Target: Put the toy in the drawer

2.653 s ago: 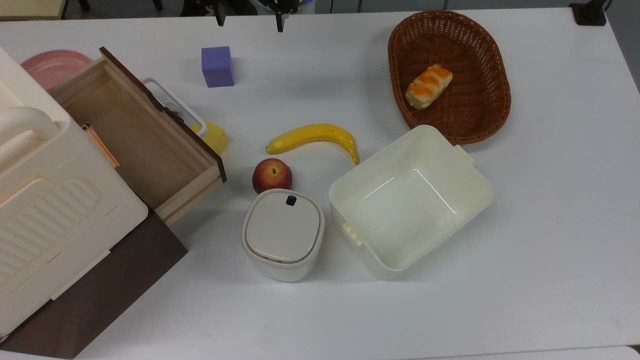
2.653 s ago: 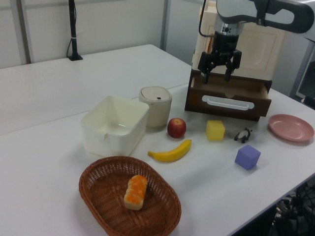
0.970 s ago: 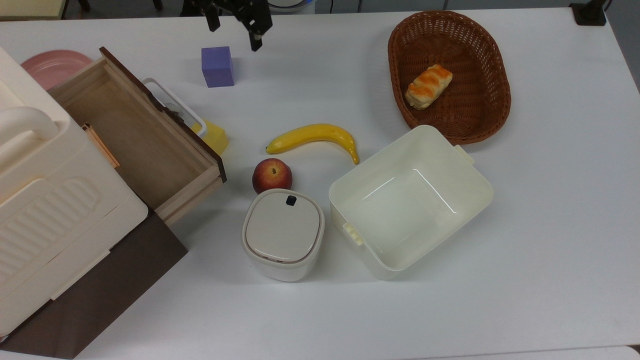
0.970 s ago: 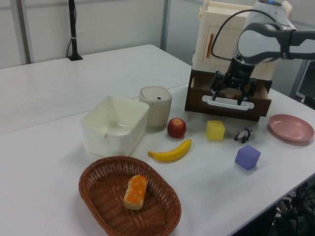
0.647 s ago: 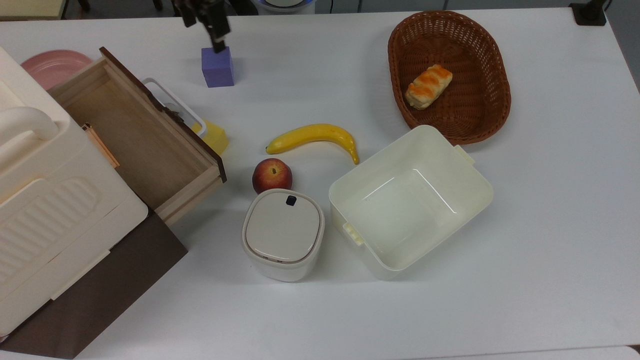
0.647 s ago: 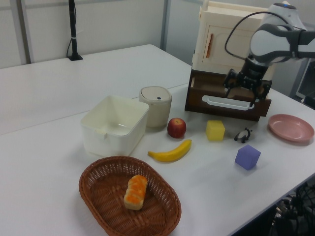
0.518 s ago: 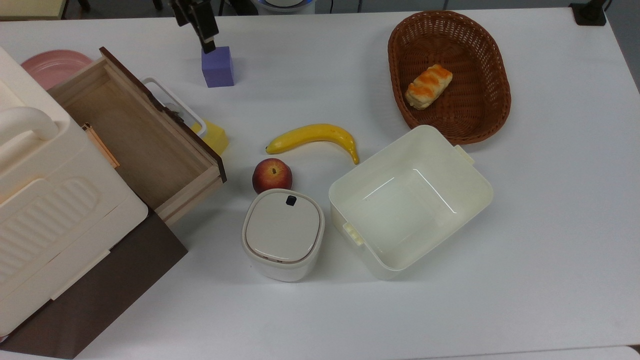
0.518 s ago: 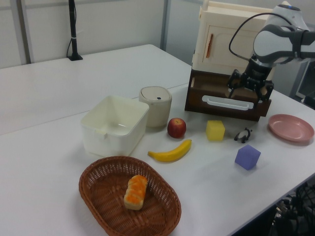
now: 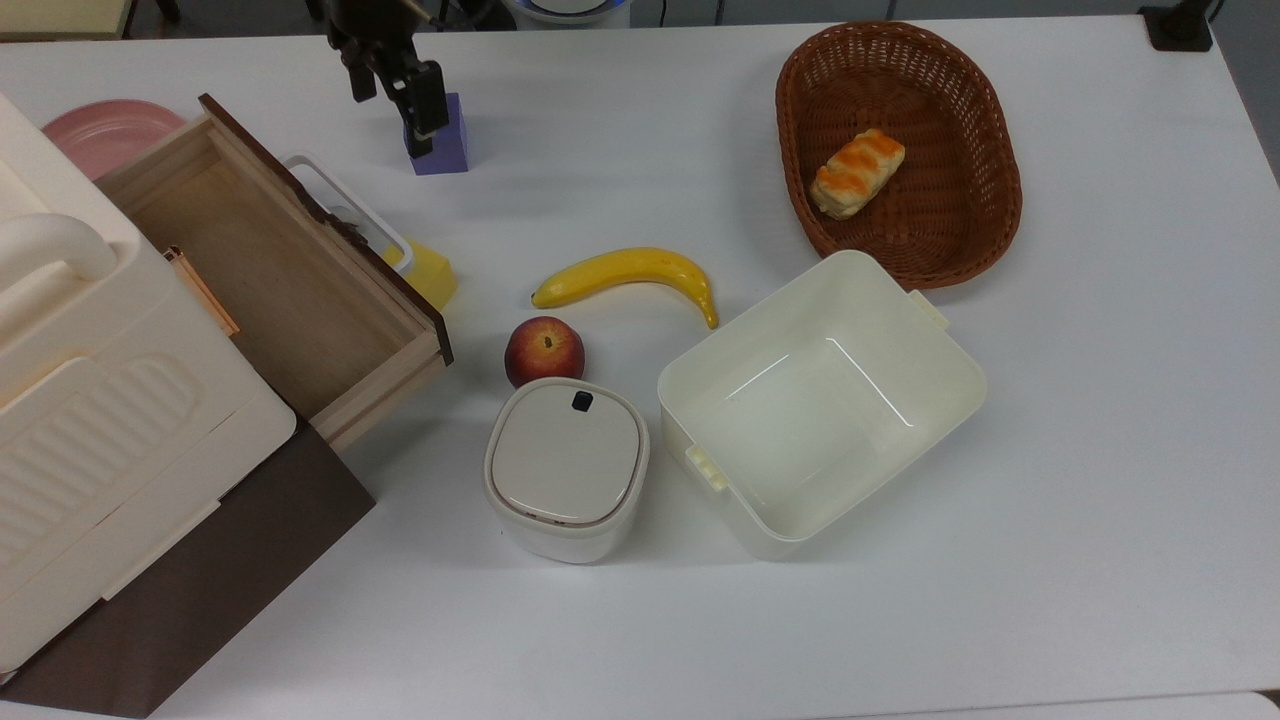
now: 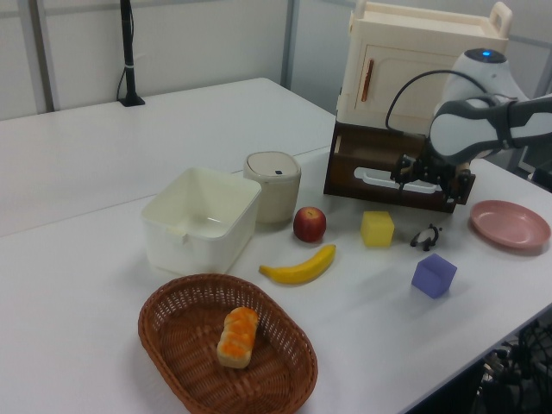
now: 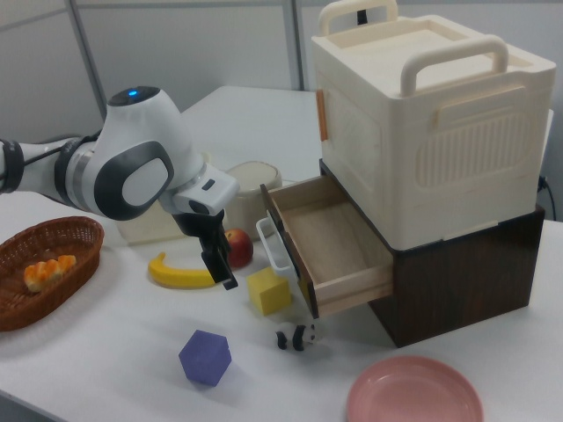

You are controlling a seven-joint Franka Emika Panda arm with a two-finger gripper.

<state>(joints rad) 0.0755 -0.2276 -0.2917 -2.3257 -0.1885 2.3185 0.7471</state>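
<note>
The toy (image 10: 425, 235), a tiny black-and-white panda, stands on the white table just in front of the drawer's dark front, between the yellow cube and the pink plate. In the right view the toy (image 11: 297, 338) is below the drawer's near corner. The drawer (image 9: 270, 270) is pulled out, its light wood inside bare. My gripper (image 10: 429, 188) hangs open with nothing between its fingers, low in front of the drawer front (image 10: 401, 185), above the toy and slightly toward the left view's left. In the top view the gripper (image 9: 392, 100) covers part of the purple cube.
Around the toy are a purple cube (image 10: 434, 275), a yellow cube (image 10: 377, 228) and a pink plate (image 10: 509, 224). A banana (image 9: 625, 272), an apple (image 9: 543, 350), a lidded bin (image 9: 565, 465), a cream tub (image 9: 700, 470) and a wicker basket (image 9: 1005, 190) holding bread fill mid-table.
The open gripper has swung from above the drawer toward the left view's right and come down in front of the drawer front, nearer the toy. Nothing on the table has moved.
</note>
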